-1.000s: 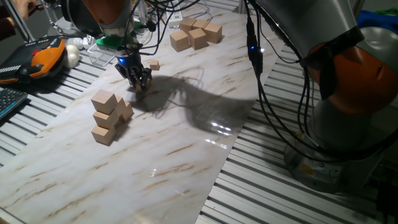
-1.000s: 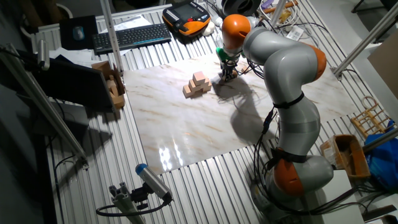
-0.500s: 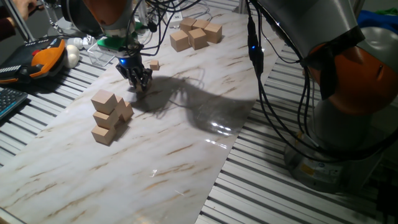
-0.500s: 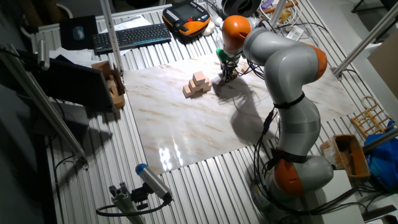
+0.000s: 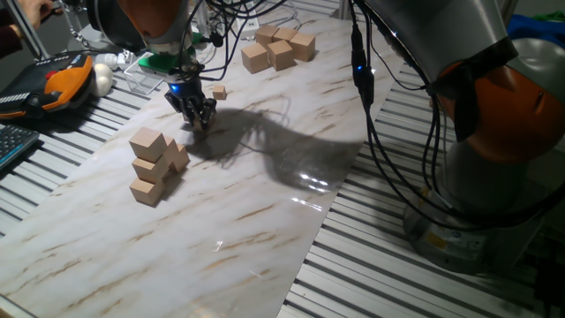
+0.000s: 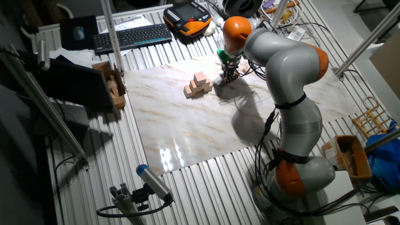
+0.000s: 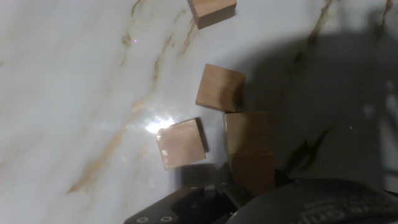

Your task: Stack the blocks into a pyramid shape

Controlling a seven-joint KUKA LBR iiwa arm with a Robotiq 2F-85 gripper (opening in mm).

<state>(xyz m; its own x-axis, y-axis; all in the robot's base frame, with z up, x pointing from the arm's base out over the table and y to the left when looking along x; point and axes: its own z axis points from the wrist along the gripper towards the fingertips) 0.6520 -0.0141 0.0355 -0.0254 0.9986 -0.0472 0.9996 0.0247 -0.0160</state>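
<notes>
On white marble-patterned board (image 5: 265,203), besides large tan wooden cubes (image 5: 281,49) and medium tan wooden cube pile (image 5: 152,166): 5 tiny light-tan wooden blocks (image 7: 247,132) clustered under black two-finger gripper (image 5: 198,119), low over board. Probably light, rigid, easily nudged; best pinched across 2 opposite flat faces. Cannot tell whether gripper clamped or released, fingers hidden.

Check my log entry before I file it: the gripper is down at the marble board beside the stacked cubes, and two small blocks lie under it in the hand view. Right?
The count is off. The hand view shows five small blocks on the marble board, not two. The rest holds: the fixed view shows the gripper down at the board beside the stacked cubes.
</notes>
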